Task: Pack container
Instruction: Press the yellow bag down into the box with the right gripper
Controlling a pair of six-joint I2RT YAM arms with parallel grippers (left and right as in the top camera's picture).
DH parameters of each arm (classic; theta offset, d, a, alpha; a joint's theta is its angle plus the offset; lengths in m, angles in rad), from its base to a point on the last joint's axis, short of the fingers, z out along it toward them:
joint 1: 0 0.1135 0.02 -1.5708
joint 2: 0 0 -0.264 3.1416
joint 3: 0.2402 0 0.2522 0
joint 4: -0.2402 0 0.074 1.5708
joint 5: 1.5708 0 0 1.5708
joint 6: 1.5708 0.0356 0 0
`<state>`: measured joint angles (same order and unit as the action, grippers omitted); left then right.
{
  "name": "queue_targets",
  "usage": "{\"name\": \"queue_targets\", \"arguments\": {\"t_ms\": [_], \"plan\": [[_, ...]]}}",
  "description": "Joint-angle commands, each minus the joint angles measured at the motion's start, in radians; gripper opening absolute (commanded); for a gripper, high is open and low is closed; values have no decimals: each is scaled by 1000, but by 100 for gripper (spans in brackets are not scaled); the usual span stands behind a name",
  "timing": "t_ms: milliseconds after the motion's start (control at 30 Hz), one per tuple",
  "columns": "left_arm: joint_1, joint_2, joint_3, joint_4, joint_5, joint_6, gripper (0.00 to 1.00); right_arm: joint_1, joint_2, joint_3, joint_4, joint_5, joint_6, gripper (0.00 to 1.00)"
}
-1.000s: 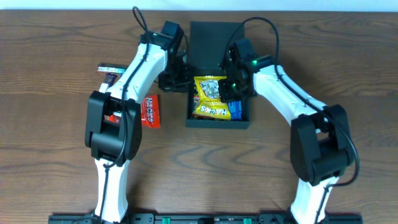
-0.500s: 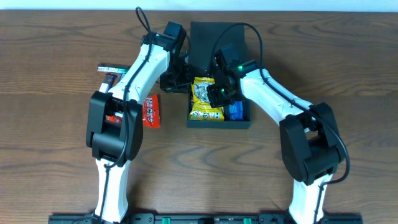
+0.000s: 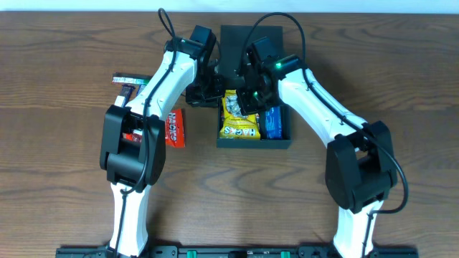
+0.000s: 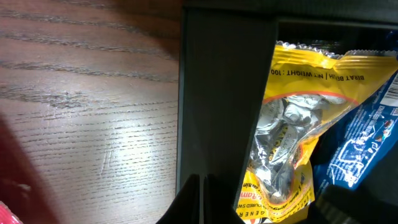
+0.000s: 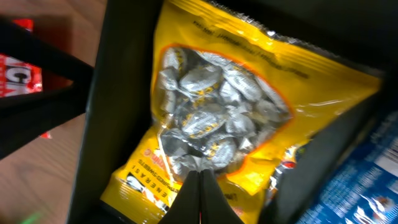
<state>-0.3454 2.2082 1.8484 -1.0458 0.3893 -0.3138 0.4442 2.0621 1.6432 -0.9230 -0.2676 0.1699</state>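
Packing under way: container open at far centre of the table, your left gripper pinched closed at its left wall, right gripper closed over the yellow bag inside; next, flatten it beside the blue packet.

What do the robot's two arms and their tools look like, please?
Both the left arm and right arm have white links with black joints, and black cables loop above their wrists. A green light glows on the right arm. The left tool and right tool have dark fingers.
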Motion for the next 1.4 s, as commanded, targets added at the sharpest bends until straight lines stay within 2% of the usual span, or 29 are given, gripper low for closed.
{"name": "queue_targets", "arguments": {"t_ms": [0,300,700,1200,1367], "plan": [[-8,-9,-1,0,19,-1,6,-9,6,-8,-35,78,-6,2],[-8,-9,-1,0,19,-1,6,-8,8,-127,17,120,108,2],[-8,-9,-1,0,20,-18,6,63,40,-166,188,-64,110,1],[-11,-9,-1,6,19,-58,6,63,40,-164,186,-133,114,1],[11,-22,0,-3,14,-60,6,27,34,-123,130,-132,105,2]]}}
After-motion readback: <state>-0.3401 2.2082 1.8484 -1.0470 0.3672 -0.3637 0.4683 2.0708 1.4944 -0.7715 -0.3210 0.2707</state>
